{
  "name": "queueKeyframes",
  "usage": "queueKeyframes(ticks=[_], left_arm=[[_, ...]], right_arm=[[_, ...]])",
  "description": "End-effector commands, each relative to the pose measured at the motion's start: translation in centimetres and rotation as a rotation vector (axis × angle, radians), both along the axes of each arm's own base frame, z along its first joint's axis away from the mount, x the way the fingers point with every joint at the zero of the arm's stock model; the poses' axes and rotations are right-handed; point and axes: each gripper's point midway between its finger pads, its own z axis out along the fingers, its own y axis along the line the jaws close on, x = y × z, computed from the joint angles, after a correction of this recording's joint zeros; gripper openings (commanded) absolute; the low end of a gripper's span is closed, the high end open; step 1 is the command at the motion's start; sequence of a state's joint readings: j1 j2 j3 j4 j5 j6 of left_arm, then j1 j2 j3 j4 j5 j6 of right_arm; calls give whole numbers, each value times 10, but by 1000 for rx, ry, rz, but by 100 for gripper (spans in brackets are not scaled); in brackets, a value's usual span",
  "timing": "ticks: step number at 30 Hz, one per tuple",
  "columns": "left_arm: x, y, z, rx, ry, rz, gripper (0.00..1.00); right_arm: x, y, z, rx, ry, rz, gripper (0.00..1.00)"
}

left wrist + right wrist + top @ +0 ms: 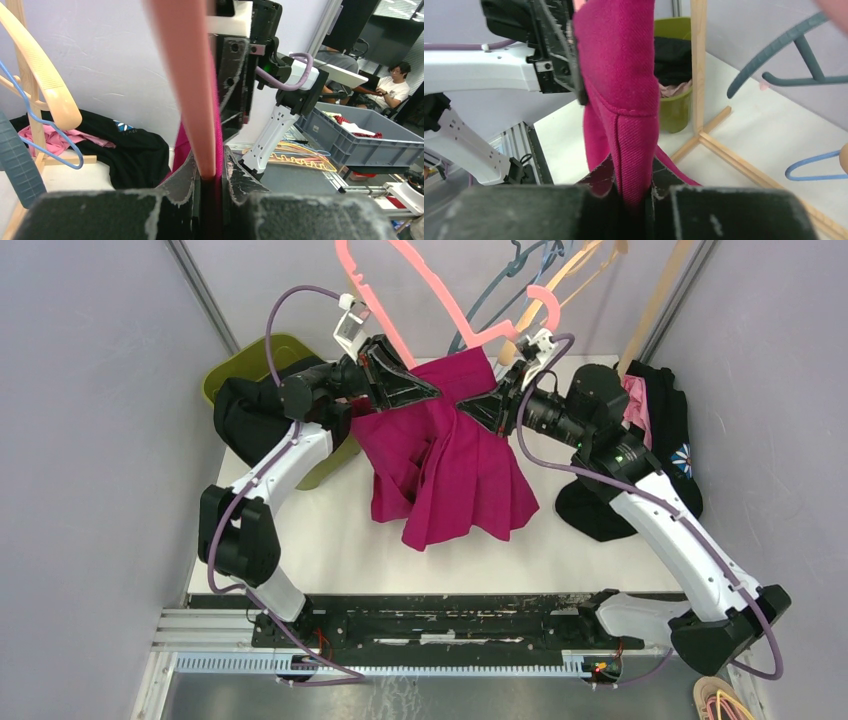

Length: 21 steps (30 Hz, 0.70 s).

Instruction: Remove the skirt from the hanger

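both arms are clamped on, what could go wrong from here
1. The left end effector pinches the pink hanger with magenta skirt fabric beside it between the fingers, so pulling may strain the cloth rather than free it.
2. The right end effector grips only a folded edge of the skirt, which could slip out.
3. The pink hanger might snag the grey-blue hanger nearby.

skirt [455, 470]: magenta, pleated, waistband raised, hem crumpled below | hanger [187, 75]: pink (thick bar), against waistband
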<state>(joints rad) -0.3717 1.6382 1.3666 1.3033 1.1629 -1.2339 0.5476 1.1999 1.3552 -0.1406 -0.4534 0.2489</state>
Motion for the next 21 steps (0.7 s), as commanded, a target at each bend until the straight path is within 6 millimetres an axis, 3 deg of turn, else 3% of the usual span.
queueKeyframes(ticks=[1, 8, 14, 21], left_arm=[[-14, 9, 42, -130, -111, 47, 3], [-9, 7, 32, -108, -88, 55, 3], [11, -1, 5, 4, -45, 98, 3], [32, -6, -34, 129, -13, 146, 3]], right_arm=[[-19, -9, 11, -2, 4, 15, 2], [-30, -43, 37, -220, -26, -64, 1], [-37, -58, 17, -368, 81, -77, 1], [-47, -61, 18, -407, 94, -70, 1]])
